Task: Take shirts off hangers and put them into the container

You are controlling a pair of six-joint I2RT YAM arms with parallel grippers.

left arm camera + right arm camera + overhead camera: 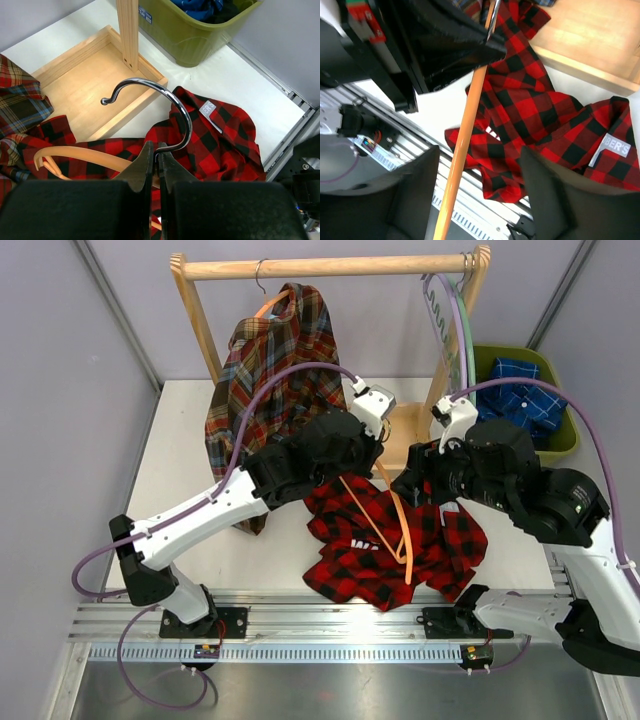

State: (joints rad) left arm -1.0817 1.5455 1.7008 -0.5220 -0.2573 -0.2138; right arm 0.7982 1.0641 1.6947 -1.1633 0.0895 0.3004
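The left claw [156, 150] is pinched tight on the shiny metal hook [170, 100] of the orange hanger [465, 130]. The right claw [480, 150] is wide. One orange arm of the hanger runs between its fingers, and it does not seem to hold anything.

To do this well, I think the right claw should grab the hanger, not the red shirt. It should keep the hanger up while the left claw lets go of the hook.

The red shirt [445, 540] has black squares and a white tag at the neck. It lies crumpled on the table [190, 460], in the middle, near the arms. The green bin [562, 445] waits at the far right.
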